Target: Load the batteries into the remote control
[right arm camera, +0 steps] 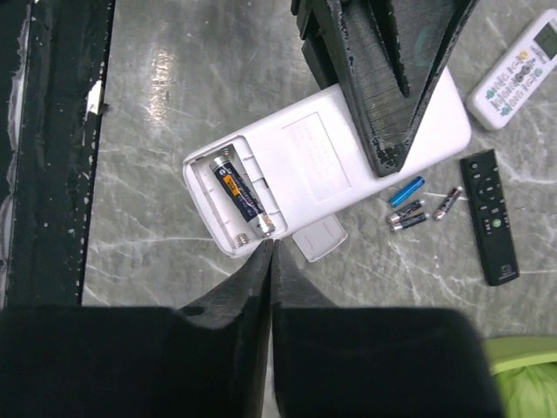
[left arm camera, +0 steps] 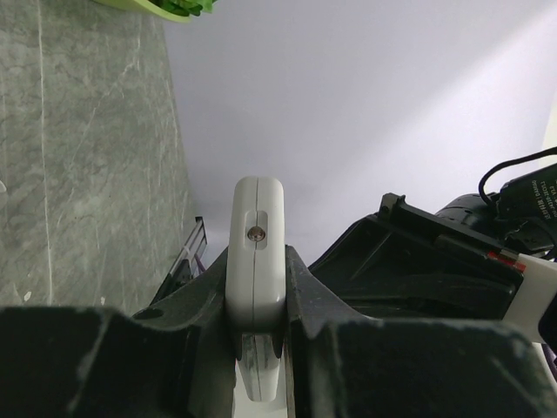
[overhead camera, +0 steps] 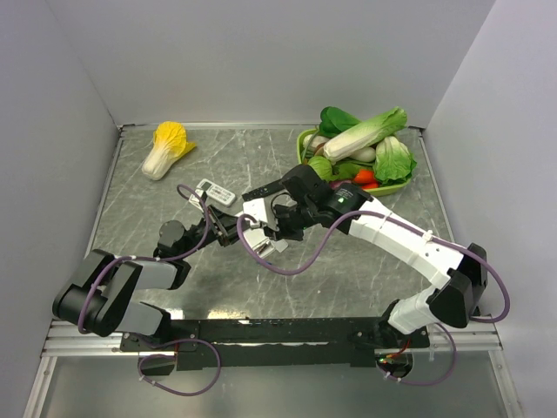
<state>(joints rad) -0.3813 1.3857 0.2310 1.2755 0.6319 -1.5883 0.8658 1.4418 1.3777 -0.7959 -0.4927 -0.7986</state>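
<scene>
Right wrist: here is the large white rectangular remote control seen back-up, one dark-blue cylindrical battery seated, just beyond the closed, empty right claw (the left claw is clamped on it).

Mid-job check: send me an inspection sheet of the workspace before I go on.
Surface: grey marbled table; no damage seen.
Job's things: remote back up, compartment open, one battery in, second slot looks empty; cover beside it; four loose batteries on the table.
Clutter: black remote, small white remote, cabbage, vegetable tray.
Grippers: left end effector clamps the remote; right end effector shut, empty, at the compartment end.
Cables: purple cables loop over the table.
Surroundings: plain walls; nothing else seen.
</scene>
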